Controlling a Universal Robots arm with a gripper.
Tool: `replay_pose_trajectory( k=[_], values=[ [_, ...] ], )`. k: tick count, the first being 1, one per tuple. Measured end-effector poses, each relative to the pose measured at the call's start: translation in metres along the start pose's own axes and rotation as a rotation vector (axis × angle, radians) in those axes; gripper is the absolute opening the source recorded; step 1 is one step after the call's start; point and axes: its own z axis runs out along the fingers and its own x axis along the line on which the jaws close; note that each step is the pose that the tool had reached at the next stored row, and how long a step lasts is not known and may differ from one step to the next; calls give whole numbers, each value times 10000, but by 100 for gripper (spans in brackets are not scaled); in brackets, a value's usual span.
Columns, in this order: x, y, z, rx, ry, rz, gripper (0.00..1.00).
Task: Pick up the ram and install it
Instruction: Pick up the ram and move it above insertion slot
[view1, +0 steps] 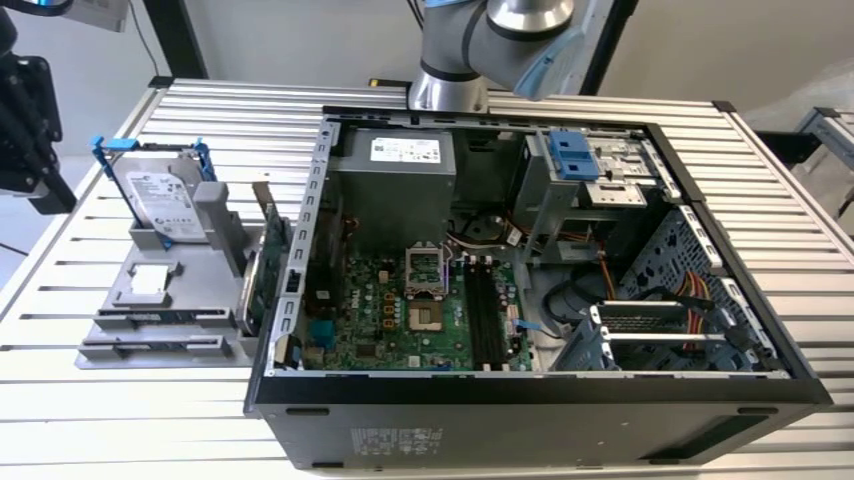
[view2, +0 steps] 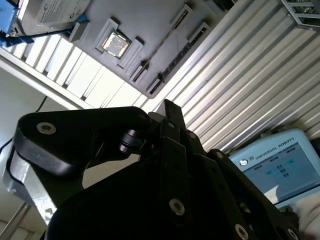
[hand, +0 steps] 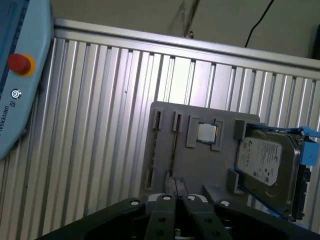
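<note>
The ram (hand: 174, 147) stands on edge in a narrow slot of the grey holder (hand: 200, 167), the slot nearer the chip (hand: 206, 133). In both wrist views it reads as a thin dark line. Held that way it offers its long upper edge to a pinch from above, which is presumably why the holder keeps it upright and not flat.

In the exterior view the holder (view1: 200, 292) lies at the left of the frame on the tabletop (view1: 134, 420), just beside the open case (view1: 534, 410). The drive (view1: 167, 200) is propped in its upper part, and a card (view1: 271, 260) stands on edge between holder and case.

The hand (hand: 176, 184) hangs over the holder, well apart from the ram, its fingers (hand: 169, 187) pressed together with nothing between them (clenched and empty). In the first wrist view its tips line up roughly with the ram's slot, so I judge this to be the approach, with nothing picked up yet.

The case lies on its side with the open face up. The board's long black sockets (view1: 483, 315), a little right of centre in the exterior view, therefore face upward and look vacant, ready for a stick pressed straight down. The arm (view1: 494, 40) enters at the top centre of that frame.
</note>
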Motion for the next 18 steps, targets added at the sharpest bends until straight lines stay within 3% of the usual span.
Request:
replay_pose_trajectory(
  k=[16, 17, 18],
  values=[
    [30, 3, 2, 1, -2, 31, 0],
    [30, 3, 2, 1, -2, 31, 100],
    [31, 3, 2, 1, -2, 31, 100]
  ],
)
